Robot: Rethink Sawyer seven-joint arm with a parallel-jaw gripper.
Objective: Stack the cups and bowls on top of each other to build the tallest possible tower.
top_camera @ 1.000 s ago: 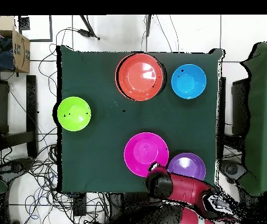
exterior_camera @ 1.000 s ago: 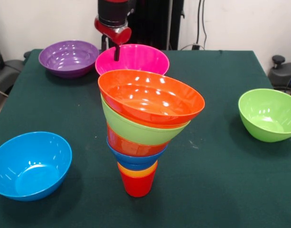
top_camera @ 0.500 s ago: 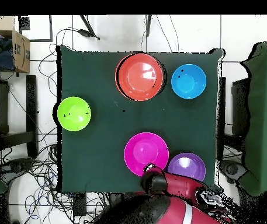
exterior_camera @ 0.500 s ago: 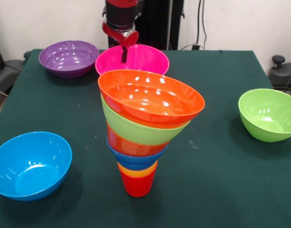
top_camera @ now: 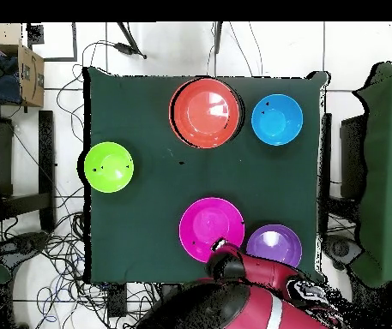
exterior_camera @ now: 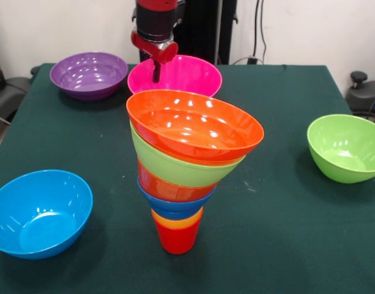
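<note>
**Pincer at the pink bowl's rim, tower waiting in mid-table**

While the red-and-black arm hangs over the table's far side, I see the gripper (exterior_camera: 155, 68) at the far-left rim of the large pink bowl (exterior_camera: 181, 75), one dark finger dipping at the rim; whether the fingers are clenched on the lip or released I cannot tell from either view. From overhead, the gripper (top_camera: 220, 249) sits on the bowl's (top_camera: 208, 224) edge nearest the robot base.

As I judge it, the coming move turns on one relation: the tower (exterior_camera: 190, 160) stands in front of the pink bowl, towards the camera in the front view, well apart from the gripper, so the bowl would have to travel straight across the table's middle to reach it. The tower's axis is upright but its upper bowls tilt, the big orange-red bowl (exterior_camera: 196, 124) tipping to one side.

All pieces are glossy round plastic. The tower widens like a funnel: red cup (exterior_camera: 177, 237) at the bottom, then orange, blue, orange-red, lime green, orange-red. Loose on the dark green cloth (exterior_camera: 285, 208) lie a purple bowl (exterior_camera: 89, 73) just beside the pink one, a light blue bowl (exterior_camera: 39, 211) and a lime green bowl (exterior_camera: 346, 147).
</note>
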